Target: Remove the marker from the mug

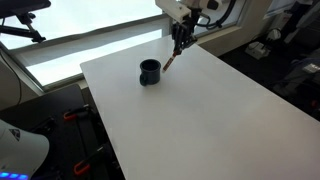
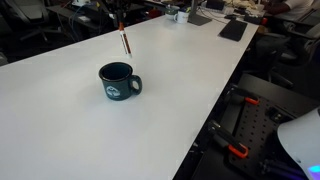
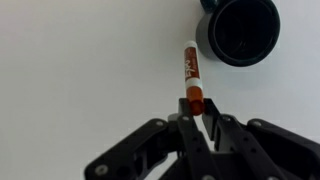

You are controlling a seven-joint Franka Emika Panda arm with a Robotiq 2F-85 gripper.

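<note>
The dark navy mug (image 1: 149, 72) stands upright on the white table; it also shows in an exterior view (image 2: 118, 81) and at the top right of the wrist view (image 3: 241, 29), where its inside looks empty. My gripper (image 3: 194, 112) is shut on the upper end of the reddish marker (image 3: 191, 72). The marker hangs out of the mug, beside it, in both exterior views (image 1: 172, 61) (image 2: 126, 42). Its lower tip is well above the table. The gripper (image 1: 180, 42) is just behind the mug, near the table's far edge.
The white table (image 1: 200, 120) stretches wide around the mug. Beyond its far edge are windows, chairs and desks with dark clutter (image 2: 232, 28). Red and black stand parts (image 2: 240, 150) sit below the table's side edge.
</note>
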